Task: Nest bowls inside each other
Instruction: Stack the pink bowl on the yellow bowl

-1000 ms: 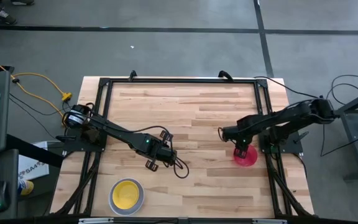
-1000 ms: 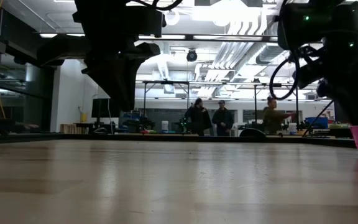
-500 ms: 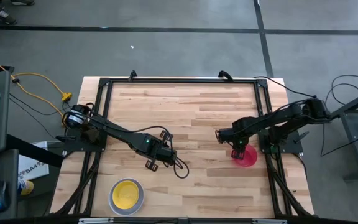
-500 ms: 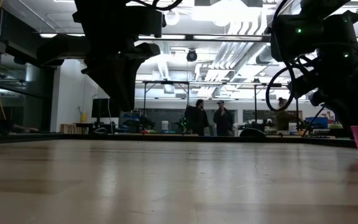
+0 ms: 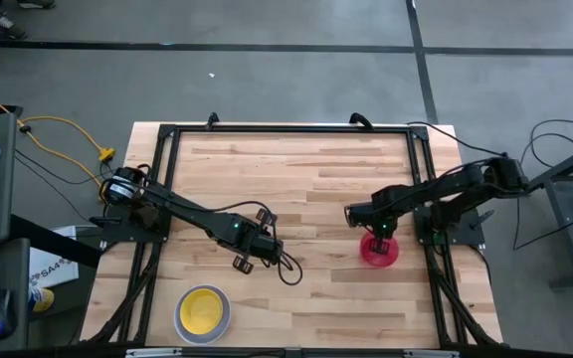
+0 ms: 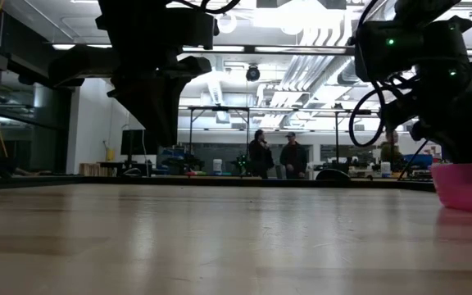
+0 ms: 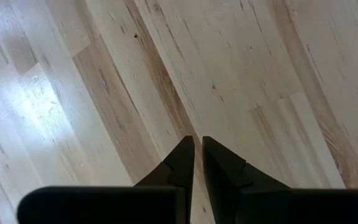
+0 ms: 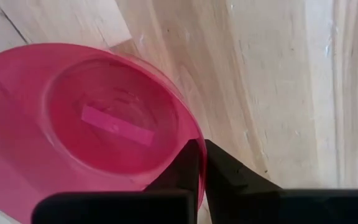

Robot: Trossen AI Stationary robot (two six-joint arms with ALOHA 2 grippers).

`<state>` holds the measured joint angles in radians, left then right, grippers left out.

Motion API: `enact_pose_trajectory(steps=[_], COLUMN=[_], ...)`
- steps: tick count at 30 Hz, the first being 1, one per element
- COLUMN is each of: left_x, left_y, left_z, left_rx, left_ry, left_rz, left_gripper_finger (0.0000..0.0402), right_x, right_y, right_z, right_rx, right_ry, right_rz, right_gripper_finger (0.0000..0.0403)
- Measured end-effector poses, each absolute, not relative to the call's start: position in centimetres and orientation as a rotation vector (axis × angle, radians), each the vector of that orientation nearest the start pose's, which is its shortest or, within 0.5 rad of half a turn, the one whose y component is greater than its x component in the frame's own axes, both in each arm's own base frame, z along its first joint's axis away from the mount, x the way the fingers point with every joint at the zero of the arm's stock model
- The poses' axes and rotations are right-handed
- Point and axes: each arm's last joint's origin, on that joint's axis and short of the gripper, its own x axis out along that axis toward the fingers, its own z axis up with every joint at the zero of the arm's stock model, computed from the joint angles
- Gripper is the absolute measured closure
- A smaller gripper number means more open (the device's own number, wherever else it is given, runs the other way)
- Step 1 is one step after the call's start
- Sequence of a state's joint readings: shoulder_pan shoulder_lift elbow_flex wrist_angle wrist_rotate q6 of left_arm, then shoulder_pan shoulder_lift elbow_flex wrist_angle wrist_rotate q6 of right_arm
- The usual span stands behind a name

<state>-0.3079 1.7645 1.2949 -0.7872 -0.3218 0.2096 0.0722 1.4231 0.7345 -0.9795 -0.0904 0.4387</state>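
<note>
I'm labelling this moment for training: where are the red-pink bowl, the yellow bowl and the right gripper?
red-pink bowl (image 8: pixel 73 124): right wrist view, on its inner floor.
yellow bowl (image 5: pixel 202 309): high view, centre of its inside.
right gripper (image 8: pixel 201 163): right wrist view, between its fingertips at the bowl's rim.

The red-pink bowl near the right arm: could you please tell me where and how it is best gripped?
Grip the red-pink bowl by its thin rim, coming down from above. It sits upright and open-topped on the table, so one finger fits inside the wall and one outside. The right gripper is shut on the rim exactly this way.
</note>
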Motion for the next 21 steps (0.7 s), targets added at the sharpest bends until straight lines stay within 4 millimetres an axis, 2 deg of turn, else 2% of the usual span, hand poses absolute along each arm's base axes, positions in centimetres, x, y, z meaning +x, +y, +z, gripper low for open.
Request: enact_pose_trajectory(steps=[5, 8, 12, 18, 21], left_x=[33.2, 33.1, 33.2, 33.6, 33.3], left_y=[-9.6, -9.6, -9.7, -10.7, -11.9], left_z=[21.6, 21.9, 23.6, 26.3, 26.7], left_rx=[0.589, 0.589, 0.575, 0.532, 0.552], left_ry=[1.198, 1.192, 1.198, 1.146, 1.132], left_rz=[-0.125, -0.126, -0.150, -0.282, -0.318], left_gripper_finger=[0.0371, 0.0371, 0.0371, 0.0371, 0.0371], right_x=[20.4, 21.3, 22.6, 26.5, 29.1], right_y=[1.0, 0.8, 0.7, 1.8, 2.6], right_z=[16.0, 16.8, 18.2, 19.2, 19.4], right_rx=[0.462, 0.506, 0.542, 0.510, 0.473], right_ry=[1.623, 1.569, 1.507, 1.487, 1.480], right_rz=[-0.266, -0.288, -0.325, -0.302, -0.267], right_gripper_finger=[0.0399, 0.0399, 0.0399, 0.0399, 0.0399])
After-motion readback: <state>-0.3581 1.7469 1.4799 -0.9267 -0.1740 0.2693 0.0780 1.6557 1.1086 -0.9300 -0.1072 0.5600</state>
